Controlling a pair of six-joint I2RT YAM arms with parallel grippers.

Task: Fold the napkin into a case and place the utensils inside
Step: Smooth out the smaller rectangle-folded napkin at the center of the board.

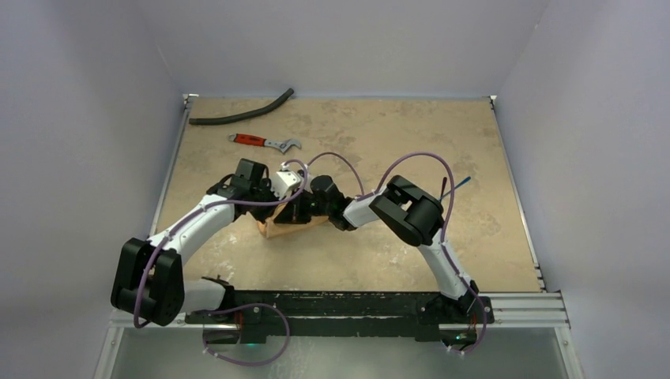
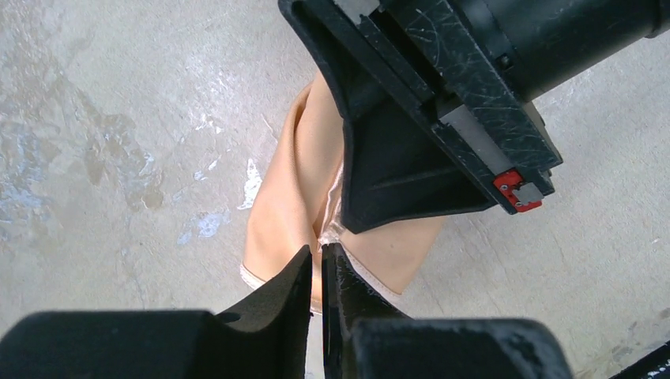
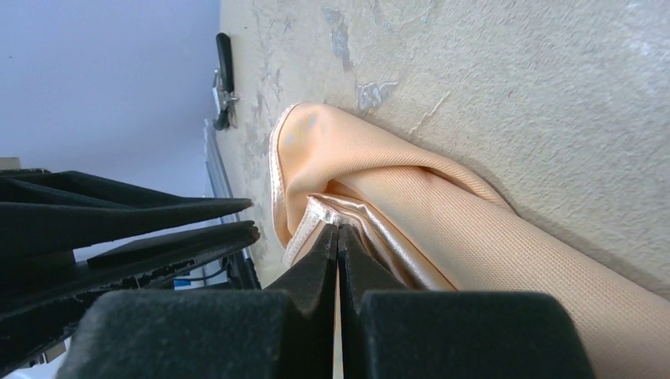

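Note:
The peach-orange napkin (image 1: 278, 230) lies bunched and partly folded at the table's middle, mostly covered by both grippers in the top view. My left gripper (image 2: 316, 253) is shut on its near hemmed edge (image 2: 284, 205). My right gripper (image 3: 337, 230) is shut on a shiny hem of the napkin (image 3: 442, 229), its tips pressed together. The two grippers, left (image 1: 286, 215) and right (image 1: 310, 212), meet head to head over the cloth. The utensils lie on the table to the right: a blue fork (image 1: 460, 185) and a dark spoon (image 1: 443, 188), partly behind the right arm.
A curved black hose (image 1: 241, 113) lies at the far left edge of the table (image 1: 379, 134). A red-handled wrench (image 1: 265, 142) sits just nearer. The right gripper's black body (image 2: 442, 103) fills the top of the left wrist view.

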